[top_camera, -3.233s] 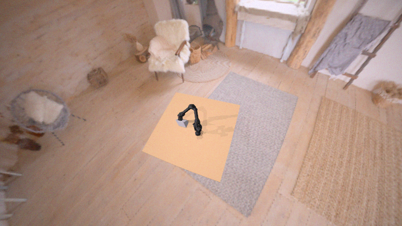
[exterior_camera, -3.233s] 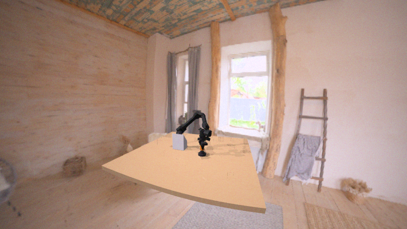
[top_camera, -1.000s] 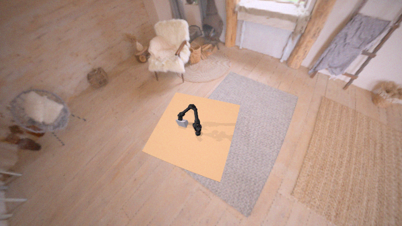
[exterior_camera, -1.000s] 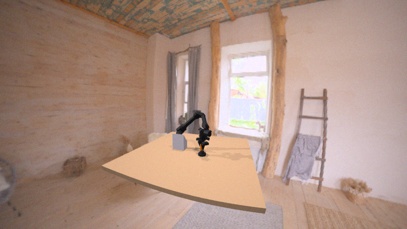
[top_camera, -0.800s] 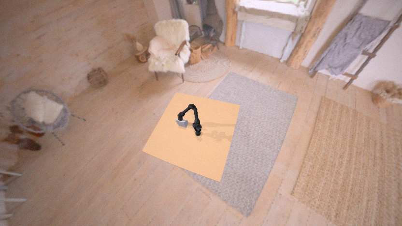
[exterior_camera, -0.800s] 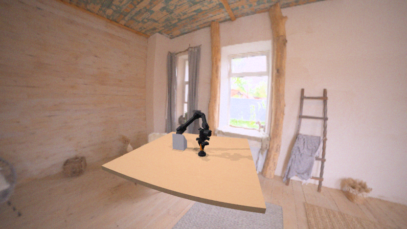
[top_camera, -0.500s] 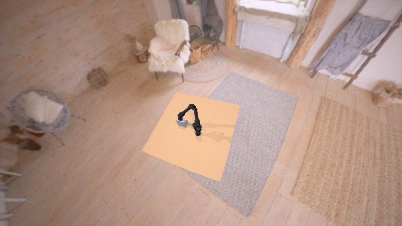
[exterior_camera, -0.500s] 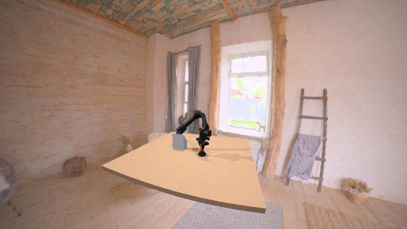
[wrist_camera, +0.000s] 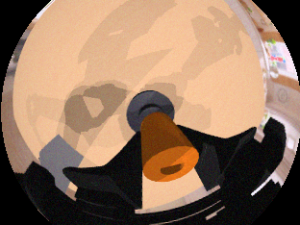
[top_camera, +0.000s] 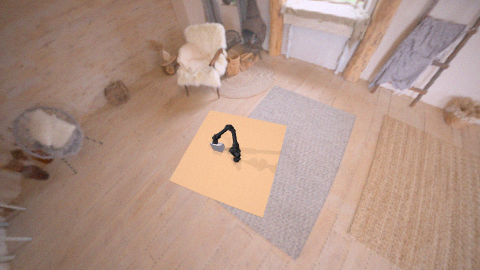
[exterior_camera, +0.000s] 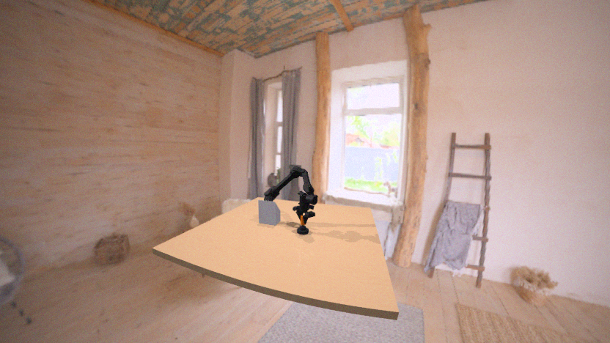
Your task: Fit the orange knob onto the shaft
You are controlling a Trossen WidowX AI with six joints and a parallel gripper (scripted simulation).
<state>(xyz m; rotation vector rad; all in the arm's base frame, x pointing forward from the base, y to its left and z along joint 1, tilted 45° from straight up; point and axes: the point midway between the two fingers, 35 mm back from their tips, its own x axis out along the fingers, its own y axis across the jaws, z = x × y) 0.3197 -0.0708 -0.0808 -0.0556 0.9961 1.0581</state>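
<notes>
Turning or pressing the orange knob (exterior_camera: 302, 220) (wrist_camera: 168, 144), clamped in the claw (exterior_camera: 303, 216) (wrist_camera: 158, 131) just above the round pedestal (exterior_camera: 303, 230) (wrist_camera: 136, 114), could jam or tilt it if the hidden flats disagree.

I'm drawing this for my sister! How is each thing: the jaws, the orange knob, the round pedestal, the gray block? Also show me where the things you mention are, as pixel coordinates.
Jaws (exterior_camera: 303, 220): shut on the knob.
Orange knob (exterior_camera: 302, 220) (wrist_camera: 165, 139): gripped, above the pedestal's base.
Round pedestal (exterior_camera: 303, 230) (wrist_camera: 137, 112): standing on the table.
Gray block (top_camera: 218, 147) (exterior_camera: 268, 212) (wrist_camera: 60, 159): upright.
</notes>
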